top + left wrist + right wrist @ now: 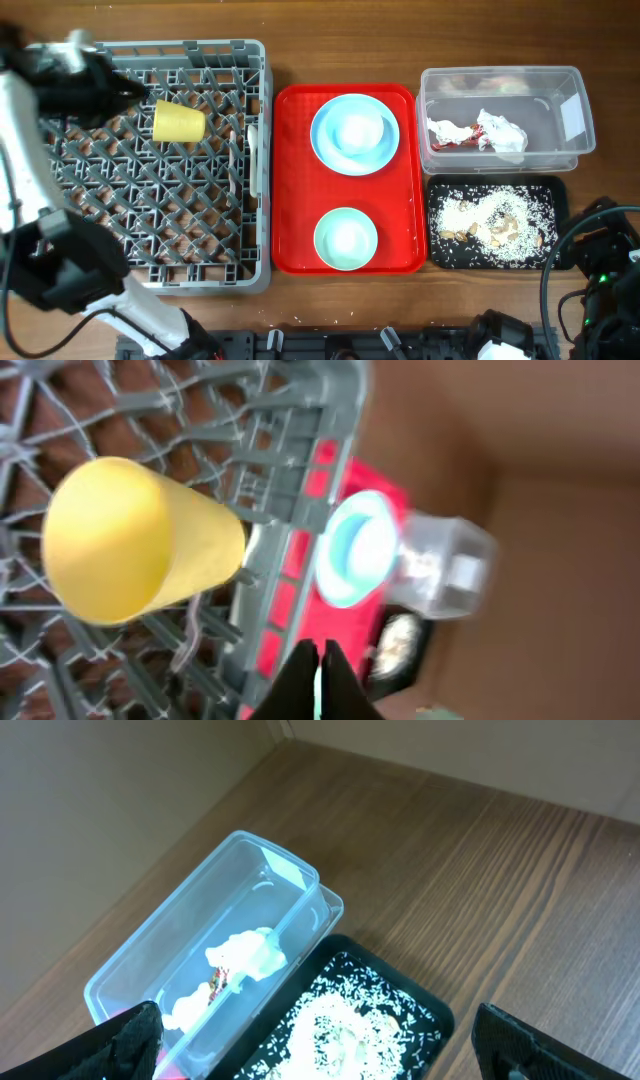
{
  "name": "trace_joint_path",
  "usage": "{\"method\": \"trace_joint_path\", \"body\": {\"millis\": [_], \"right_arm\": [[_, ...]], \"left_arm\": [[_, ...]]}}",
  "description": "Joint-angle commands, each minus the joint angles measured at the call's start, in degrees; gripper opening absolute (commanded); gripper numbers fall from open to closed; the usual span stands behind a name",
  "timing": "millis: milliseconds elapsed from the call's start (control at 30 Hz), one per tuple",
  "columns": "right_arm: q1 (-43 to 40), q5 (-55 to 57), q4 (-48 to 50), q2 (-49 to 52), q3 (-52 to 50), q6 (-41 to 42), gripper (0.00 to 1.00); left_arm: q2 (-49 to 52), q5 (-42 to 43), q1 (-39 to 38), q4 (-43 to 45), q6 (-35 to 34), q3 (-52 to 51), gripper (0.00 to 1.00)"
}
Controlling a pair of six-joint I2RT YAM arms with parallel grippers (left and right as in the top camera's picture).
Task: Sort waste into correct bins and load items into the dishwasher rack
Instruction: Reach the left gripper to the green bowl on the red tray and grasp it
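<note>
A small yellow cup (178, 122) lies on its side in the grey dishwasher rack (150, 272). My left gripper (128, 92) hovers just left of it, shut and empty. In the left wrist view the cup (140, 540) is well apart from the closed gripper (318, 660). A light blue plate (354, 133) and a pale green bowl (346, 239) sit on the red tray (297, 180). The white napkin (480, 132) is in the clear tub (572, 120). Beige food scraps (495, 220) cover the black tray (556, 200). My right gripper (320, 1055) is wide open to the right of the black tray (420, 1010).
A thin white utensil (252, 150) lies along the rack's right side. The right arm's cables (600, 275) sit at the table's front right corner. The clear tub (200, 950) stands directly beside the black tray.
</note>
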Motion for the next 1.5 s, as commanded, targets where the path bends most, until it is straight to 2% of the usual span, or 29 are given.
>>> {"method": "trace_joint_path", "body": {"millis": [0,167,267,400,467,567,667,733,767,800,833,867,967,1067,1133,1300,1467], "right_arm": [[-0.07,-0.26,0.09,-0.26,0.26,-0.72,1.00],[-0.07,-0.26,0.09,-0.26,0.26,-0.70,1.00],[-0.07,-0.26,0.09,-0.26,0.26,-0.72,1.00],[-0.07,-0.26,0.09,-0.26,0.26,-0.70,1.00],[-0.07,-0.26,0.09,-0.26,0.26,-0.70,1.00],[-0.07,-0.26,0.09,-0.26,0.26,-0.70,1.00],[-0.07,-0.26,0.09,-0.26,0.26,-0.72,1.00],[-0.07,-0.26,0.09,-0.26,0.26,-0.72,1.00],[-0.07,-0.26,0.11,-0.26,0.26,-0.70,1.00],[-0.07,-0.26,0.09,-0.26,0.26,-0.72,1.00],[-0.07,-0.26,0.09,-0.26,0.26,-0.72,1.00],[-0.07,-0.26,0.09,-0.26,0.26,-0.72,1.00],[-0.07,-0.26,0.09,-0.26,0.26,-0.70,1.00],[-0.07,-0.26,0.09,-0.26,0.26,-0.72,1.00],[-0.07,-0.26,0.09,-0.26,0.26,-0.70,1.00],[-0.07,-0.26,0.09,-0.26,0.26,-0.70,1.00],[-0.07,-0.26,0.09,-0.26,0.26,-0.72,1.00]], "left_arm": [[1.11,-16.70,-6.80,3.89,-9.51,-3.52,0.04],[3.65,-19.34,-6.67,6.97,-11.50,-6.84,0.04],[4.04,-23.43,-3.08,7.52,-12.74,-8.26,0.04],[4.04,-23.96,3.43,5.99,-12.76,-8.55,0.04],[4.02,-22.73,5.49,5.05,-12.79,-8.55,0.04],[1.05,-13.73,7.69,4.96,-12.72,-8.41,0.04],[-5.31,-12.96,5.95,6.19,-12.70,-8.41,0.04],[-13.79,-12.94,0.85,6.40,-12.76,-8.41,0.24],[-15.91,-12.92,-1.11,6.36,-12.76,-8.41,0.26],[-18.12,-12.83,-3.91,6.08,-12.76,-8.44,0.41],[-20.13,-12.52,-7.76,5.88,-12.74,-8.44,0.83],[-21.62,-12.57,-13.11,5.70,-12.70,-8.44,1.00],[-21.55,-13.46,-21.77,5.51,-12.70,-8.50,1.00],[-20.00,-16.24,-31.08,5.51,-12.74,-8.66,0.29],[-18.78,-16.24,-35.80,5.81,-12.76,-9.09,0.27],[-13.90,-16.26,-50.31,10.16,-12.79,-14.58,0.30],[-9.11,-16.48,-61.42,13.92,-15.78,-20.90,0.30]]}}
